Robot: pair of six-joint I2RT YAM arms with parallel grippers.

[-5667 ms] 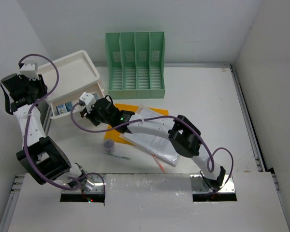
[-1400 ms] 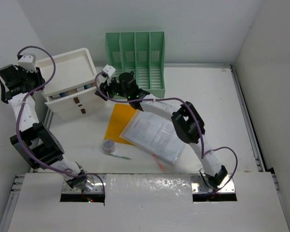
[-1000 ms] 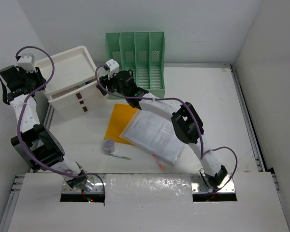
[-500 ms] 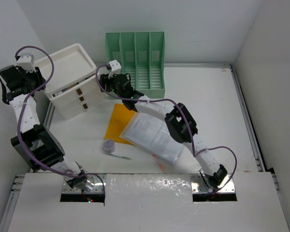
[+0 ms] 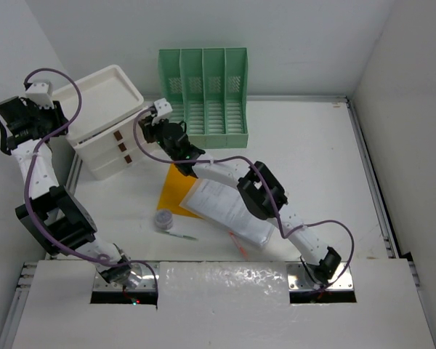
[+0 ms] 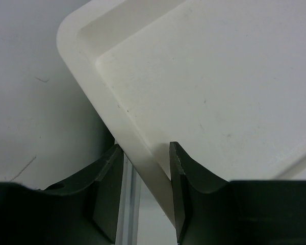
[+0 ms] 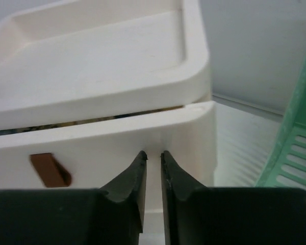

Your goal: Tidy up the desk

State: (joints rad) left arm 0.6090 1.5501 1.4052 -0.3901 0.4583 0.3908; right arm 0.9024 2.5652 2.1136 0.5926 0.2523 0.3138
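**One desk, both my grippers at the drawer box**

One white desk (image 5: 312,160) lies under everything. At its far left stands one three-drawer box (image 5: 102,109). My left gripper (image 6: 145,153) pinches its top tray's rim. My right gripper (image 7: 153,155), fingers pressed nearly together, tips at the top drawer's front. Beside it stands one green four-slot file rack (image 5: 203,94). Nearer lie one sleeve of papers (image 5: 229,211) overlapping one orange folder (image 5: 176,189), one small jar (image 5: 163,218) and two pens (image 5: 178,235).

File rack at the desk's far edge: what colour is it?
Mint green; the rack shows best from the top camera.
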